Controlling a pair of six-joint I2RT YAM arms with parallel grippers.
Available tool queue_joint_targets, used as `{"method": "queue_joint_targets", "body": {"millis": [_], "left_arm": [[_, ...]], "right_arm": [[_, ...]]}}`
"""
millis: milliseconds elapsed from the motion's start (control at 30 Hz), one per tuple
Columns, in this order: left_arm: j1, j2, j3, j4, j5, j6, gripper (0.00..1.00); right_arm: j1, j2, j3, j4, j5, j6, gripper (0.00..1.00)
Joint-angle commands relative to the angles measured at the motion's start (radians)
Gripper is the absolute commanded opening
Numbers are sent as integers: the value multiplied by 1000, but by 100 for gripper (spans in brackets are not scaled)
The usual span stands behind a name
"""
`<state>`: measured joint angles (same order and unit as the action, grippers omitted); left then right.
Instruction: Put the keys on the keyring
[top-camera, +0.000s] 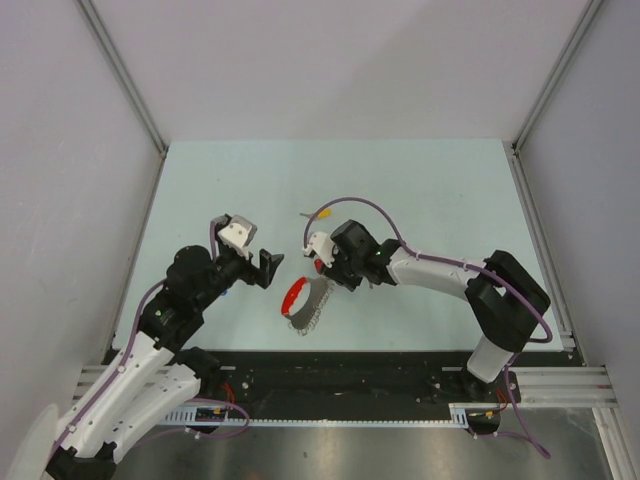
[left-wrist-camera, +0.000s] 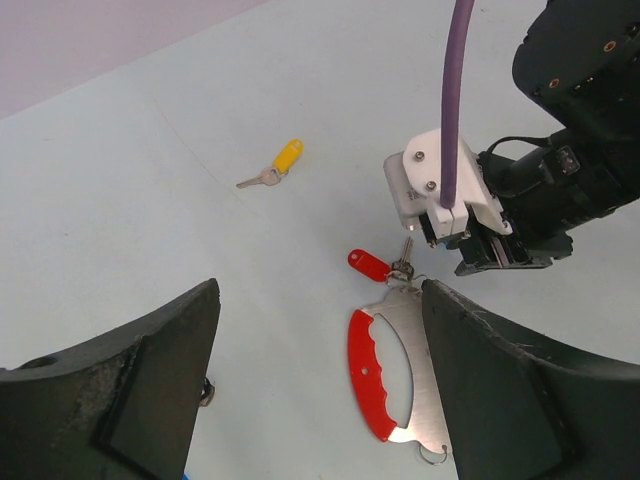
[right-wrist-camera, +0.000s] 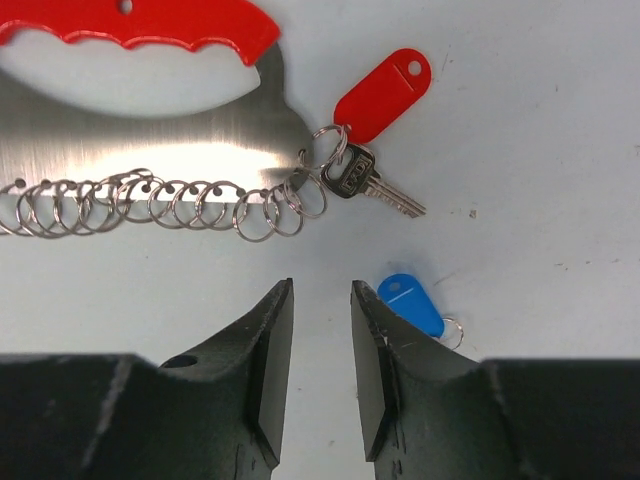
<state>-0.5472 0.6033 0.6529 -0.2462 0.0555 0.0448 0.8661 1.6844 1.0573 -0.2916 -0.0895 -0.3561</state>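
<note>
The keyring is a silver plate with a curved red handle and a row of small rings along one edge. A silver key with a red tag hangs from the end ring. A yellow-capped key lies apart, farther back on the table. A blue cap with a ring lies on the table just beyond my right gripper's right finger. My right gripper hovers just short of the rings, open by a narrow gap that holds nothing. My left gripper is wide open off to the left of the red handle, holding nothing.
The pale green table is walled in by grey panels and a metal frame. My right wrist is by the keyring; my left stands apart to the left. A small metal ring peeks out beside my left gripper's left finger.
</note>
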Motion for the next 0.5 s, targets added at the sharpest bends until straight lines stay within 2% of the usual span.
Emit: {"method": "queue_joint_targets", "body": {"millis": [0,133,467], "left_arm": [[9,-10,14,10,9,17,86],[9,-31,14,1,7,27,86],[16,-39,13,1,20,23,86]], "right_arm": [[-10,15,29,-9,-73,-142,34],[-6,57,29,43,-90,-159,30],[-13,97,29,108,-141,-178,30]]}}
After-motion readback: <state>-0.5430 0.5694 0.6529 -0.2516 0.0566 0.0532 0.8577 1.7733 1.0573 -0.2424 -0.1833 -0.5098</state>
